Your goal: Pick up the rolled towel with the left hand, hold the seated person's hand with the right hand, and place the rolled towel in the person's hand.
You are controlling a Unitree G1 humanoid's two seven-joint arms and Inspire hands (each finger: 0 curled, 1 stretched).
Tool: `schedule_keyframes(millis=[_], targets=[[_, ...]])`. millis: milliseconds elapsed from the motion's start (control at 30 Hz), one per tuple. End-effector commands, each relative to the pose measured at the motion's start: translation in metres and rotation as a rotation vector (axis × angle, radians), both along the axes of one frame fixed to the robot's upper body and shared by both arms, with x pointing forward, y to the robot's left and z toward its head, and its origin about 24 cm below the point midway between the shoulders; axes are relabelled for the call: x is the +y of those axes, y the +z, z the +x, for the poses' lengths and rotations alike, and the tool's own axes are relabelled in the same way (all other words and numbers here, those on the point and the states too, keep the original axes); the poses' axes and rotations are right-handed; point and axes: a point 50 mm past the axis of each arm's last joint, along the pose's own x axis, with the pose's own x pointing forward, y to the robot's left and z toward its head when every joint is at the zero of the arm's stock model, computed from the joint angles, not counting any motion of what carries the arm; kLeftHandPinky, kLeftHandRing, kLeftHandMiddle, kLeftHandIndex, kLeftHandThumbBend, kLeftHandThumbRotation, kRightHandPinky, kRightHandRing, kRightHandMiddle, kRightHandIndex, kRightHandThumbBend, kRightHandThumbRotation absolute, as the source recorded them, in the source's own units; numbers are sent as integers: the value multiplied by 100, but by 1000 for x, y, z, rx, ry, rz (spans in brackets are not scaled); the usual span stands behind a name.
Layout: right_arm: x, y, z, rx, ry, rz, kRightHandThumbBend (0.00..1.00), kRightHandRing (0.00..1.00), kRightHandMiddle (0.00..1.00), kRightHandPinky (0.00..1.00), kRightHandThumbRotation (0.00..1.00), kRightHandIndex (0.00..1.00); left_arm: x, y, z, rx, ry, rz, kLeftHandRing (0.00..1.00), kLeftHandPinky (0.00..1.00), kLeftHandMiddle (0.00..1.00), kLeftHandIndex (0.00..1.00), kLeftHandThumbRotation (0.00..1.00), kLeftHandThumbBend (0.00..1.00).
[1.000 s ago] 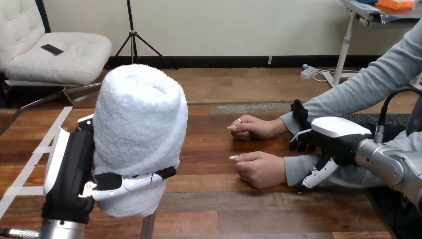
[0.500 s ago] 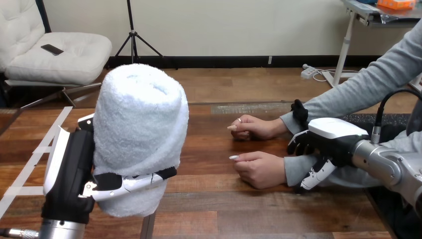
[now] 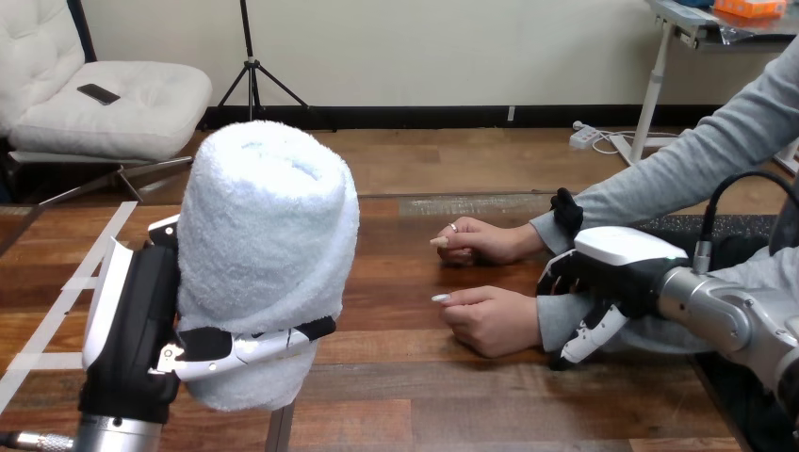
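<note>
Nearly there: towel up, wrist not yet gripped
Nearest, the left hand has its fingers curled round the upright towel, held above the bench at the view's left; the roll is tall and soft, so a quick swing could make it sag or slip from that low hold. Further right, the right hand straddles the sleeved wrist behind the person's near hand, its fingers spread, not closed; closing off-centre may catch only cloth. That near hand lies knuckles up and curled, so it looks unable to take the towel until turned and opened. Beyond, the far hand rests on the bench. Since a second ago the right hand has slid left along the sleeve; the towel has not moved
</note>
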Motion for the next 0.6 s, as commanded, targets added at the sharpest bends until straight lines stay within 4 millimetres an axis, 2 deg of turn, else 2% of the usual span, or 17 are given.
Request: schedule_keyframes(millis=[0,567], targets=[[12,16,12,-42,24,29,100,65,70,53,33,70,-3,23,5,-138,-9,-16,29,24,36,38,0,57],[12,13,12,8,11,8,97,62,67,53,33,66,-2,23,4,-140,-15,-25,29,24,36,38,0,57]])
